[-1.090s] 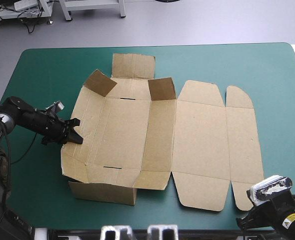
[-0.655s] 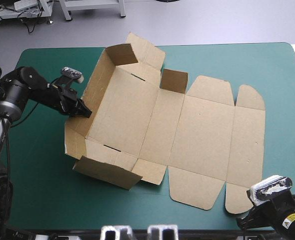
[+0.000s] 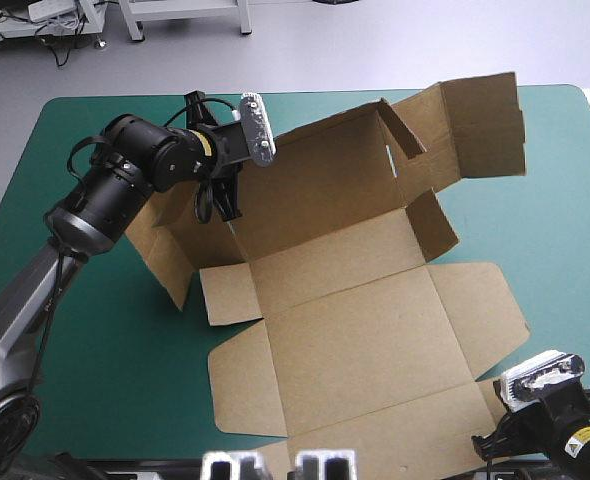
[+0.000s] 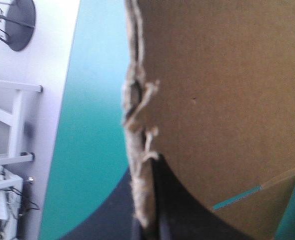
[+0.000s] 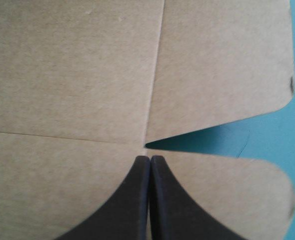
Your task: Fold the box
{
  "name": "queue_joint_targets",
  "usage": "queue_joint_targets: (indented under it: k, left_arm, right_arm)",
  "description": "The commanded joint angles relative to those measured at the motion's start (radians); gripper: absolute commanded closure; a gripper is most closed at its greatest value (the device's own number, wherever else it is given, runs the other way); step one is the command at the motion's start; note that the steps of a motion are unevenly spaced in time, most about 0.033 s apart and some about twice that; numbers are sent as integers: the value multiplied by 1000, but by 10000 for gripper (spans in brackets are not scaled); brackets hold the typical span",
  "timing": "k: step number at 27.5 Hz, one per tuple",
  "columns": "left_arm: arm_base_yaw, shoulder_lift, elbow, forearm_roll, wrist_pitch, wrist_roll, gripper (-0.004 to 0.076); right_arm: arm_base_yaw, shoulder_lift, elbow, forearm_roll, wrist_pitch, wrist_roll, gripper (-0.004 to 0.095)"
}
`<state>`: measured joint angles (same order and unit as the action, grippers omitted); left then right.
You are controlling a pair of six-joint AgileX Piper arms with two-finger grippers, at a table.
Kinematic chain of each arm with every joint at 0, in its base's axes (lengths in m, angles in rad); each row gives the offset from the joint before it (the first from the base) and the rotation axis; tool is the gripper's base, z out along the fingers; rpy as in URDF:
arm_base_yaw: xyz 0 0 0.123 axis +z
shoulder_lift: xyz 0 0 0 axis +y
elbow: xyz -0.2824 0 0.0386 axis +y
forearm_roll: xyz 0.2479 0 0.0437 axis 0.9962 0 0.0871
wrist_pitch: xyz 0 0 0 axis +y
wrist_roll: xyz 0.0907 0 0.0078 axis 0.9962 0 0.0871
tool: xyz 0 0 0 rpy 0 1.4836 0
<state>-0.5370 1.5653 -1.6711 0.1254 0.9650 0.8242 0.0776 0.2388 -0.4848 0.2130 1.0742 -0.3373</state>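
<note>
One brown box [image 3: 365, 340], long axis near-to-far, far half raised; left fingers [image 4: 173, 210] clamp frayed edge, right fingers [image 5: 127, 202] closed

no legible text or markings

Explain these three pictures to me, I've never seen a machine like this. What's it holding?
These are two robot arms at a teal-green table. One picture looks down from above and behind; the other two look along each arm's gripper. A cut sheet of brown board, the box, lies partly flat, its far part raised. The left gripper pinches the raised board's edge. The right gripper is shut on nothing, over the flat board by the near edge.
</note>
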Motion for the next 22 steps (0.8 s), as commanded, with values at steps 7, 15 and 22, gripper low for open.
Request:
queue_joint_targets:
  k: [7,15,22]
  left_arm:
    - [-177,-48,-14,352,-113,-93,734]
    - [-232,-78,173,529,-207,-240,734]
    - [-283,-142,397,718,-338,-470,734]
  right_arm:
    - [1,16,-21,5,-49,-2,932]
    - [1,16,-37,14,-63,4,932]
    - [1,25,-208,16,-71,80,930]
